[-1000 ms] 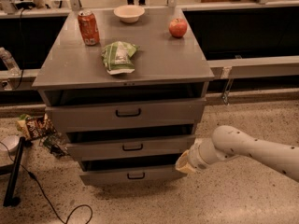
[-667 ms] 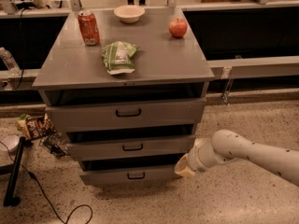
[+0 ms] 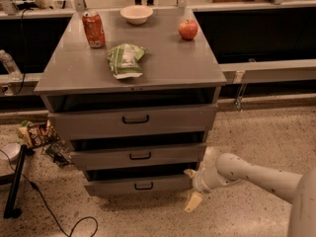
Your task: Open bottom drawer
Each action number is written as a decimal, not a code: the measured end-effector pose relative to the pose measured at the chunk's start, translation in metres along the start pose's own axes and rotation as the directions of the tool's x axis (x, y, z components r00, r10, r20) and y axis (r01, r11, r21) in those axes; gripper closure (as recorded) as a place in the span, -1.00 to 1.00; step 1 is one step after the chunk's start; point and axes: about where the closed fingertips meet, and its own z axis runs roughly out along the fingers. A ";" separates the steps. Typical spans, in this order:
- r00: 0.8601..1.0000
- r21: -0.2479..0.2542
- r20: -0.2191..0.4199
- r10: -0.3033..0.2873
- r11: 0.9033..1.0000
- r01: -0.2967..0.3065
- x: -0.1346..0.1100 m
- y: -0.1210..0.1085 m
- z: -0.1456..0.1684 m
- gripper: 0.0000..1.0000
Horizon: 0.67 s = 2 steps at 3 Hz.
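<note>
The bottom drawer (image 3: 123, 185) is the lowest of three grey drawers in the cabinet, with a small black loop handle (image 3: 143, 185) at its centre. Its front stands slightly out from the cabinet, with a dark gap above it. My gripper (image 3: 191, 187) is low at the drawer's right end, beside its front corner, well to the right of the handle. One cream finger (image 3: 193, 202) points down toward the floor. My white arm (image 3: 261, 176) reaches in from the lower right.
The middle drawer (image 3: 138, 156) and top drawer (image 3: 133, 120) sit above, each slightly out. On the cabinet top are a red can (image 3: 93, 29), a green bag (image 3: 126, 59), a white bowl (image 3: 136, 14) and an apple (image 3: 188, 29). Snack packets (image 3: 35, 133) and a black cable (image 3: 49, 206) lie on the floor at left.
My gripper and arm have shifted lower beside the bottom drawer's right end. The drawers look the same.
</note>
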 end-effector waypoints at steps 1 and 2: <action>0.998 -0.027 0.000 -0.056 0.998 0.056 0.012 -0.008 0.036 -1.00; 0.994 -0.065 0.003 -0.110 0.992 0.110 0.027 -0.004 0.074 -1.00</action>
